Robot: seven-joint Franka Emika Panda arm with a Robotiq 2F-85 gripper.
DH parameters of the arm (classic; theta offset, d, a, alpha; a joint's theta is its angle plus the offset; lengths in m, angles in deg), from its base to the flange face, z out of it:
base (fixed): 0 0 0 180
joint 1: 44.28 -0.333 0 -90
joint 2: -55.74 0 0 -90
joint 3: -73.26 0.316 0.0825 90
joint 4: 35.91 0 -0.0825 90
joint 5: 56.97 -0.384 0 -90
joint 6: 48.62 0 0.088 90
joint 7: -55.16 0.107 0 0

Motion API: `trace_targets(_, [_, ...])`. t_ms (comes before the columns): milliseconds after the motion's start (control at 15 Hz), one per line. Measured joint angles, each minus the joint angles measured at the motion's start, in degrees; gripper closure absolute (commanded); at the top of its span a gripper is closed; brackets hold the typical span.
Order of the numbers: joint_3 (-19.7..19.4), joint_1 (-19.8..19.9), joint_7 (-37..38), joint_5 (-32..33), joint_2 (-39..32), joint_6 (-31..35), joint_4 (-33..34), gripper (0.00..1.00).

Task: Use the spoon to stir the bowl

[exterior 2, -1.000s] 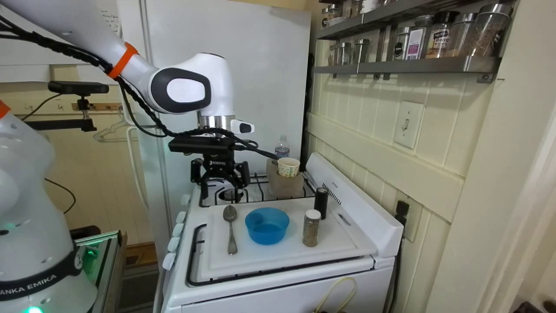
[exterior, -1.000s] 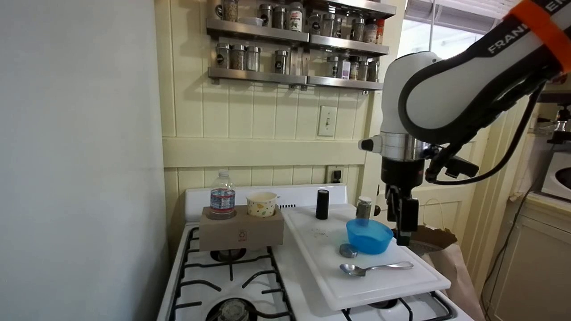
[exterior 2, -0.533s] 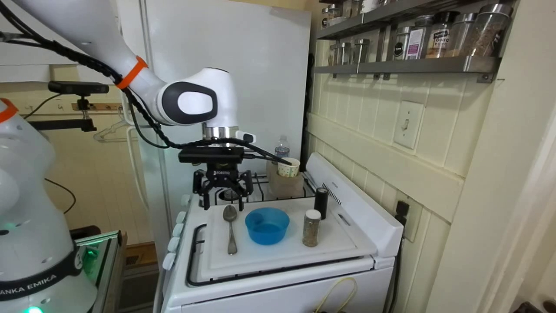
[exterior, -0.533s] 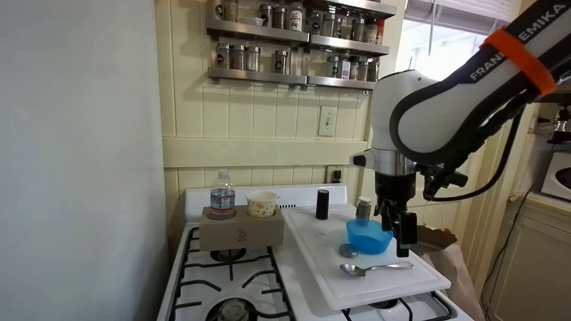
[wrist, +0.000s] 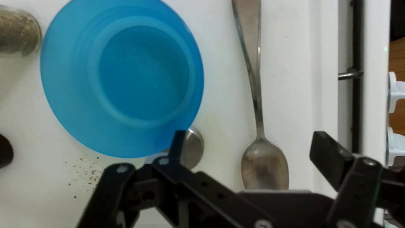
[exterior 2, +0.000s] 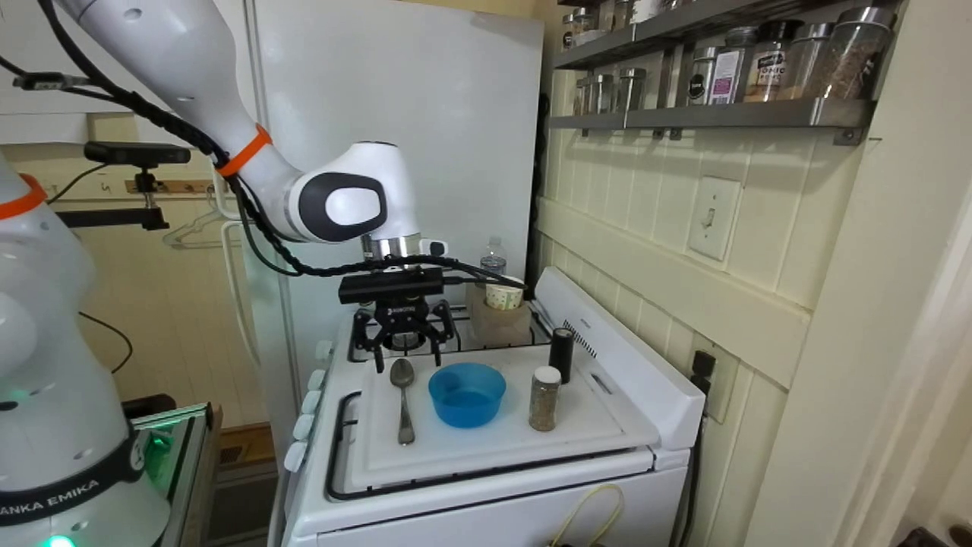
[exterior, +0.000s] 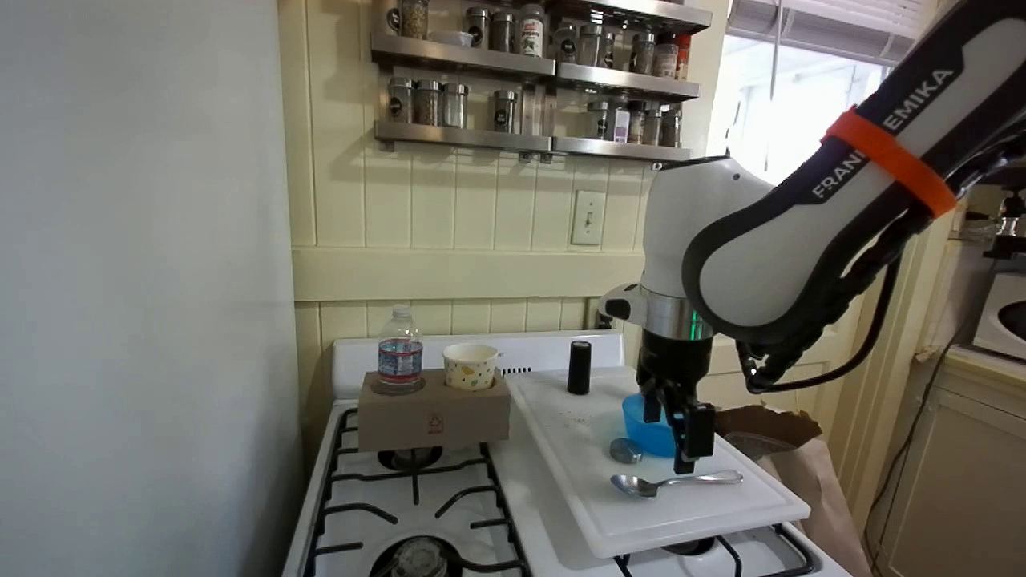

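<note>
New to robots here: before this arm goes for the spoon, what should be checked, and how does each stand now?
The jaws are open and free: ok, nothing shows gripped in the wrist view.
The spoon is lined up: ok, its scoop appears between the jaws there.
The jaws are down at the spoon: not ok, they hang above it.
The bowl is upright: ok, on the white board.
The metal disc is out of the way: cannot tell, the jaws partly cover it in the wrist view.
The bowl holds something to stir: cannot tell, only blue shows inside.
</note>
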Motion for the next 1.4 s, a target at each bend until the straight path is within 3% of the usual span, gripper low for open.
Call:
trace_targets(533, [1.9,-1.1,-0.4,-3.1,-1.3,-7.2,2.0,0.0])
trace_targets(1400, [1.9,-0.4,-0.4,-2.7,-3.1,-6.7,2.2,0.0])
